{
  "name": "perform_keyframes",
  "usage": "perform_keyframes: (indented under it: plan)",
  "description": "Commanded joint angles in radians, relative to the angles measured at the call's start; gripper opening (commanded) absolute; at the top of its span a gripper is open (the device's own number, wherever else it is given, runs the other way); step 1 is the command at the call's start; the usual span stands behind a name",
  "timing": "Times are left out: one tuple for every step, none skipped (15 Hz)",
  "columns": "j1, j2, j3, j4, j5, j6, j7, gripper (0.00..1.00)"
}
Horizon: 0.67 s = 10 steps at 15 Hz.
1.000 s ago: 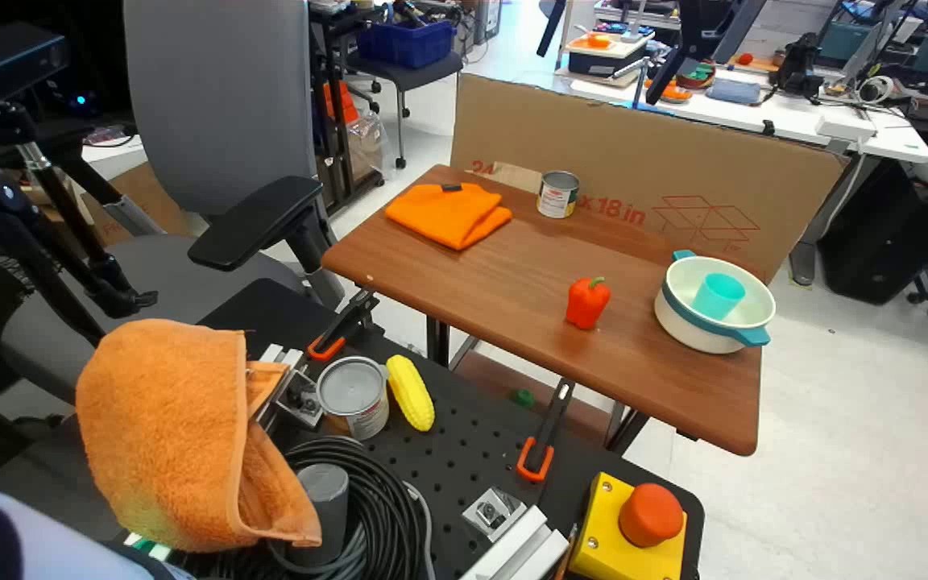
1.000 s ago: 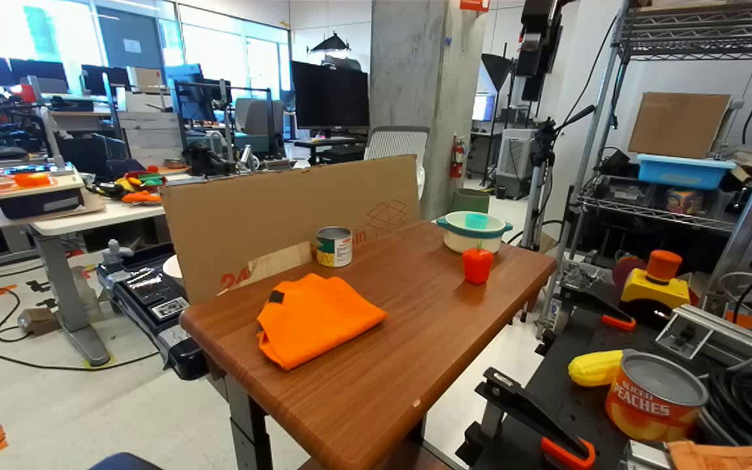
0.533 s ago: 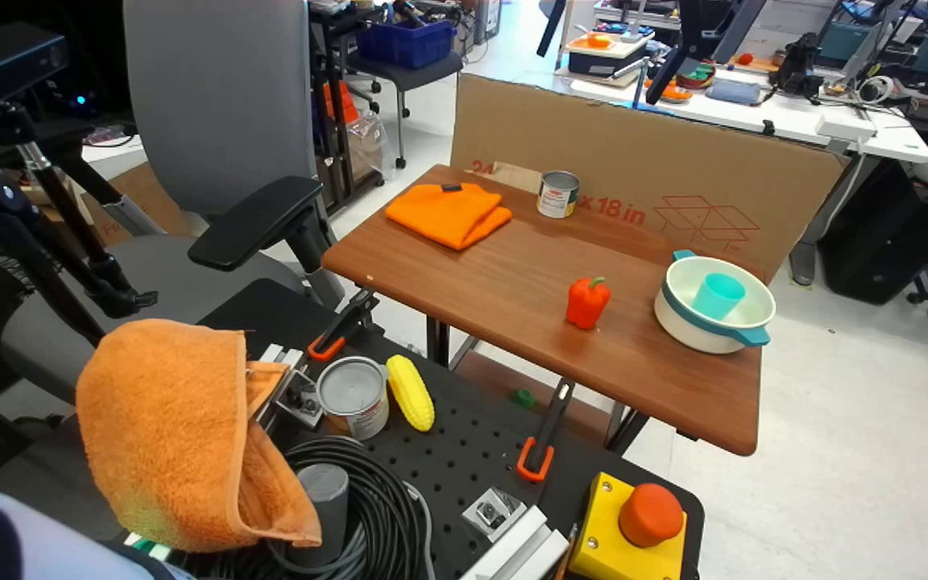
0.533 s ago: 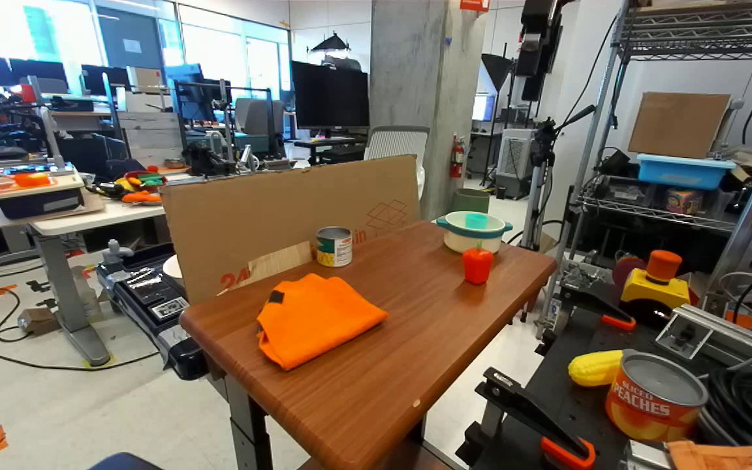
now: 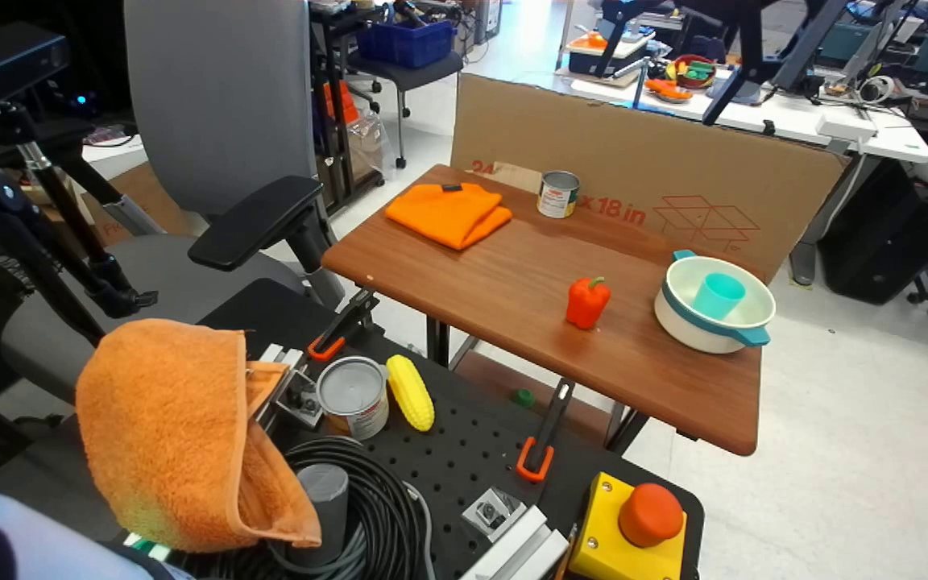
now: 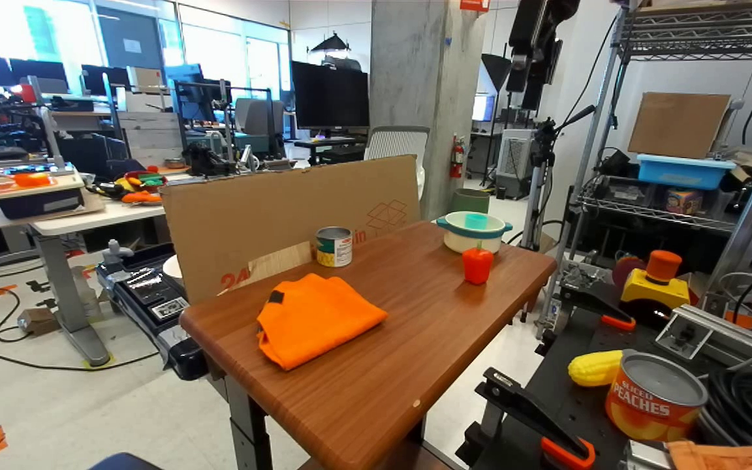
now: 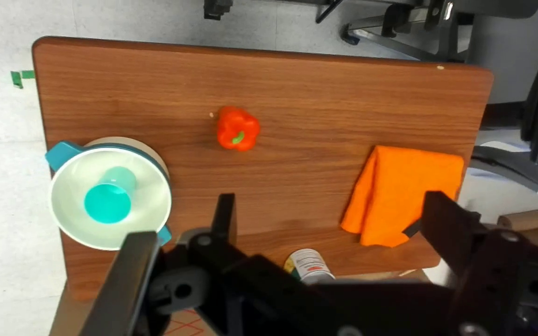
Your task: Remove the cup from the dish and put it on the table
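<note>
Small turquoise plastic cup point(image 7: 111, 195) is inside the round cream dish w/ teal handles point(image 7: 153, 198), approx. mid-dish; can't tell if dead upright or leaning a bit. Dish sits on rectangular reddish-brown wood tabletop point(image 7: 297, 93), at one short end; both exterior views agree. Black gripper fingers point(image 7: 451, 233) released, spread wide, above the tabletop, well apart from cup; in wrist view they're at bottom of frame.

Red-orange bell pepper w/ green stem point(image 7: 237, 129): on tabletop, near dish, toward the middle. Grey metal can w/ printed label point(image 5: 558, 195): by one long edge, next to upright tan cardboard panel w/ red print point(image 5: 625, 153). Folded orange cloth w/ small black tag point(image 5: 448, 216): opp. end of tabletop from dish.

Beyond the other long edge: black perforated cart top point(image 5: 464, 451), carrying yellow corn cob point(image 5: 411, 393) right beside round metal can w/ orange SLICED PEACHES label point(image 6: 647, 401), plus black cable coil point(image 5: 387, 499), bunched orange terry towel point(image 5: 170, 435) and yellow box w/ red-orange button point(image 5: 633, 528), the last at the cart's corner.
</note>
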Motion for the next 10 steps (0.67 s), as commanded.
perform_keyframes:
  plan:
    - [-0.052,0.148,0.008,0.122,0.014,0.012,0.036,1.0]
    - [-0.068,0.19,0.008,0.153,0.019,0.02,0.047,1.0]
    - [-0.082,0.226,0.011,0.181,0.016,0.023,0.061,1.0]
    - [-0.098,0.268,0.014,0.211,0.018,0.029,0.071,1.0]
    - [-0.111,0.302,0.017,0.236,0.019,0.039,0.082,1.0]
    - [-0.124,0.334,0.022,0.261,0.02,0.048,0.09,1.0]
    - [-0.136,0.365,0.027,0.282,0.019,0.064,0.1,1.0]
    - [-0.145,0.396,0.032,0.305,0.014,0.074,0.111,1.0]
    - [-0.153,0.422,0.038,0.323,0.009,0.088,0.124,1.0]
    - [-0.16,0.451,0.044,0.339,0.002,0.103,0.136,1.0]
